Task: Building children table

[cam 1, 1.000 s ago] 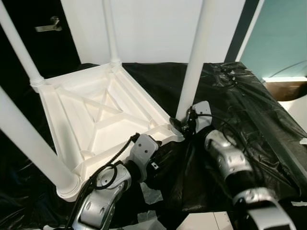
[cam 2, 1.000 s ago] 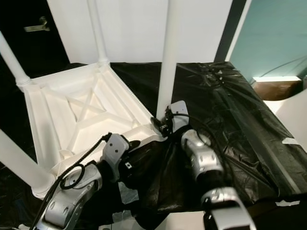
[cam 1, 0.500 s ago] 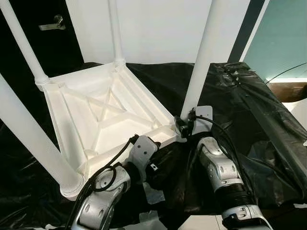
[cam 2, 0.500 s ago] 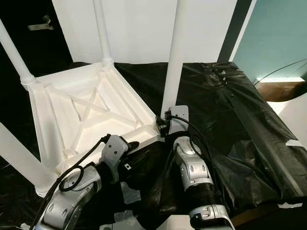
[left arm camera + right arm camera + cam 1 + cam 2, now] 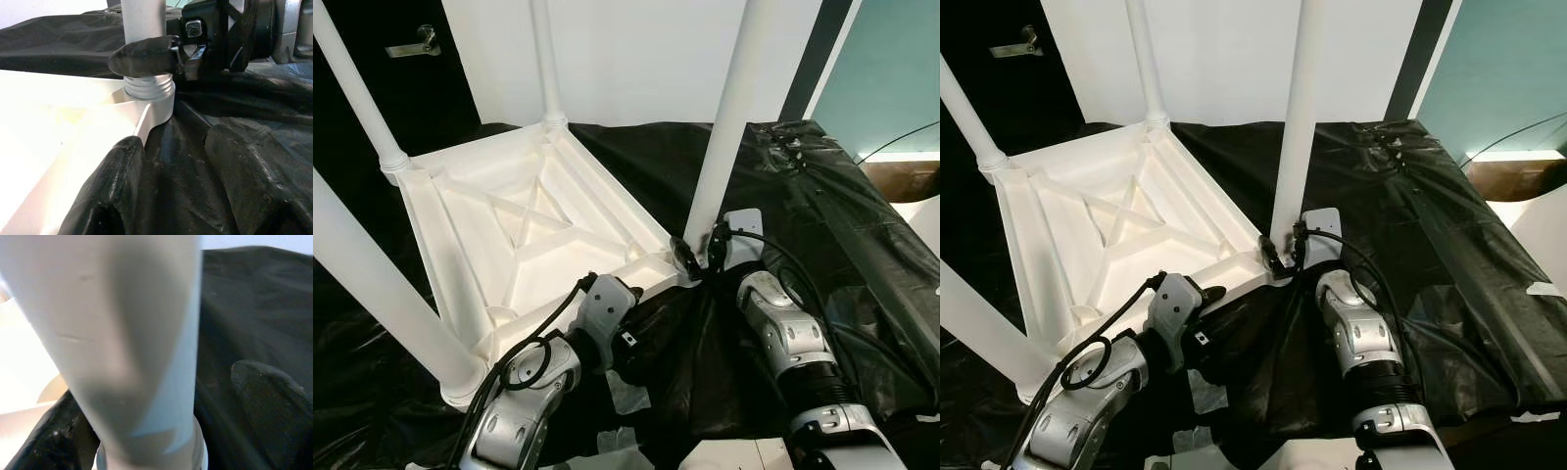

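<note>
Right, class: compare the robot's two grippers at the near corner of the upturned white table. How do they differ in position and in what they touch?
The right gripper has its fingers around the base of the white leg, just above the threaded collar; the left gripper is low by the table frame, gripping nothing. The right gripper is beside the leg; the left gripper's open fingers rest over the black sheet. Both point at the same corner.

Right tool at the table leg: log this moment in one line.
right tool: around near-right leg base, threads showing | left tool: open beside socket | table: upside down on black sheet
</note>
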{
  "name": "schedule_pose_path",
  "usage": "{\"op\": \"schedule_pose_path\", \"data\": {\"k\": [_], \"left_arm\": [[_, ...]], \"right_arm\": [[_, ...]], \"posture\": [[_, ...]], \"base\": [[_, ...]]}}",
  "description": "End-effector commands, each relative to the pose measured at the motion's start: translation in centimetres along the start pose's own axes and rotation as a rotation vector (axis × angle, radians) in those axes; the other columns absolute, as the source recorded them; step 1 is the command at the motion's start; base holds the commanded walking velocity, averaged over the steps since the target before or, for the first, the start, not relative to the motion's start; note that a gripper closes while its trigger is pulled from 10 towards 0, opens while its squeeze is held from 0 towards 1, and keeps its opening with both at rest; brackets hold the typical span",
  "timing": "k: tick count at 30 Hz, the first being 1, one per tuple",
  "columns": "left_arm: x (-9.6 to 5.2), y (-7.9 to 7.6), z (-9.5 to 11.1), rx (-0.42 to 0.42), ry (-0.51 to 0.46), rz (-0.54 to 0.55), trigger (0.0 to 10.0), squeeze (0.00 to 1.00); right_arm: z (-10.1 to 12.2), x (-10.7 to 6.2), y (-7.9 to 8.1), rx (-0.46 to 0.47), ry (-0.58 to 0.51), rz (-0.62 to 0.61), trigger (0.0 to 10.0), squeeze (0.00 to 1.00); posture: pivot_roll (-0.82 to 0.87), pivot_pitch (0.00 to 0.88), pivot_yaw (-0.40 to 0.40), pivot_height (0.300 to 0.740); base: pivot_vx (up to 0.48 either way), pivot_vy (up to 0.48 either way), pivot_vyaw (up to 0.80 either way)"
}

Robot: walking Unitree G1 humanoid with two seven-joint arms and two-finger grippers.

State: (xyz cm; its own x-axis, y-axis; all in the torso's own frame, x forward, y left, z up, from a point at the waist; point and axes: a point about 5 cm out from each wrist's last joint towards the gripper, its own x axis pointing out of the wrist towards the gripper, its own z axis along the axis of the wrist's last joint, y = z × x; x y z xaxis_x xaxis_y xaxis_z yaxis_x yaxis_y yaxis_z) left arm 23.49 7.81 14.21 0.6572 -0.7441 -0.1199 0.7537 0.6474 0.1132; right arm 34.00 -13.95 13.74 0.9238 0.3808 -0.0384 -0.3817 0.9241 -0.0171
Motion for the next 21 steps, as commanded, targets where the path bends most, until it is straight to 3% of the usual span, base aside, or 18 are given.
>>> {"op": "schedule_pose_path", "data": {"k": [1,2,3,4,13,21], "left_arm": [[0.1,0.1,0.0,0.012,0.0,0.012,10.0,0.0],[0.1,0.2,0.0,0.017,0.002,0.014,10.0,0.0],[0.0,0.2,0.0,0.017,0.002,0.013,10.0,0.0],[0.0,0.2,0.0,0.018,0.003,0.011,10.0,0.0],[0.3,0.1,0.0,0.025,0.007,-0.013,10.0,0.0],[0.4,0.4,0.4,0.034,-0.001,-0.005,10.0,0.0]], "right_arm": [[-0.8,-0.7,-1.7,-0.011,0.035,-0.037,10.0,1.0],[-0.7,-0.6,-2.0,-0.028,0.032,-0.008,10.0,1.0],[-0.8,-0.6,-2.2,-0.038,0.038,0.031,10.0,0.33],[-0.7,-0.5,-2.3,-0.05,0.038,0.072,10.0,0.0],[-0.6,0.6,-2.6,-0.121,0.087,0.274,10.0,0.0],[0.1,2.0,-1.3,-0.162,0.087,0.442,10.0,0.0]], "posture": [[0.07,0.045,-0.051,0.74],[0.07,0.045,-0.047,0.74],[0.07,0.044,-0.046,0.74],[0.07,0.038,-0.036,0.74],[0.07,0.021,-0.025,0.74],[0.11,0.0,-0.029,0.74]], "base": [[0.0,0.0,0.0],[0.0,0.0,0.0],[0.0,0.0,0.0],[0.0,0.0,0.0],[0.0,0.0,0.0],[0.0,0.0,0.0]]}}
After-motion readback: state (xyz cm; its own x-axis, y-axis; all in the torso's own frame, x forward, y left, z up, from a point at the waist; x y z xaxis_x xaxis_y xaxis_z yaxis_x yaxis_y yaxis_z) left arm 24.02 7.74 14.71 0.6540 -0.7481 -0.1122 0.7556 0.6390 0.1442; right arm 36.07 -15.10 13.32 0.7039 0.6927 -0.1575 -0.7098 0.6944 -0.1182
